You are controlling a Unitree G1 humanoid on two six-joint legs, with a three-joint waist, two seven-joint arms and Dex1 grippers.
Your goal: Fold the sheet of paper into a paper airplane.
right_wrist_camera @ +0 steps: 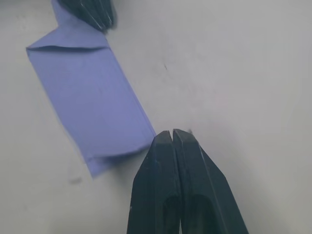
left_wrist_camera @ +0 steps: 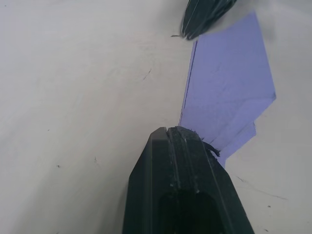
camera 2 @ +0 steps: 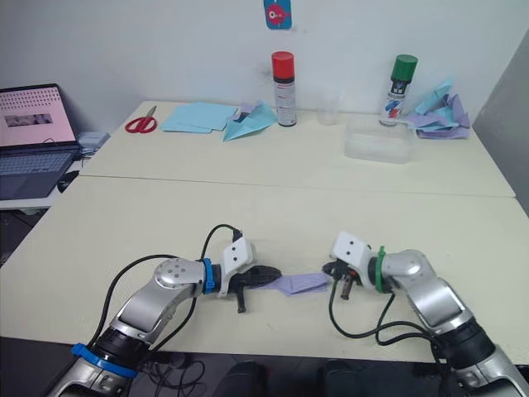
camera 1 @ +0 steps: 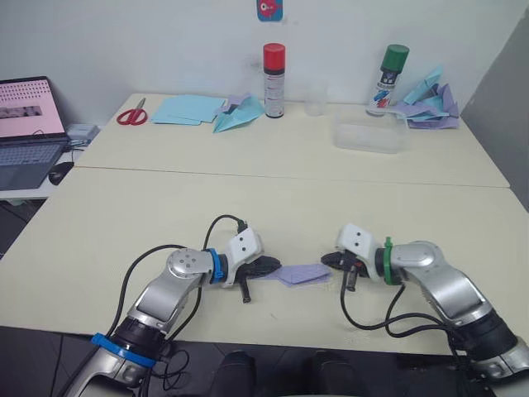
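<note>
Left wrist view puts the left gripper [left_wrist_camera: 183,131] with its two fingers pressed together, their tips at the near corner of the folded lavender paper [left_wrist_camera: 226,92]; whether they pinch that corner or only press it to the table cannot be told. At the far end of the paper, the right gripper [right_wrist_camera: 171,134] also has its fingers brought together with no gap, and its tips sit just beside the paper's edge, touching or nearly so, with nothing between them.

The paper lies flat on the table [camera 1: 165,215] between the two grippers, already folded into a narrow strip with a pointed end toward the left gripper. It reads as a half-made paper airplane rather than a flat sheet.

My judgement is that the work is past the nose folds and at the creasing or wing stage. The next move calls for one gripper to pin the body while the other lifts an edge and folds it over; thin paper may slide or buckle.

Well beyond the grippers stand a red-capped spray can [camera 1: 274,80] and a green-capped spray can [camera 1: 390,79]; their labels are too small to read.
</note>
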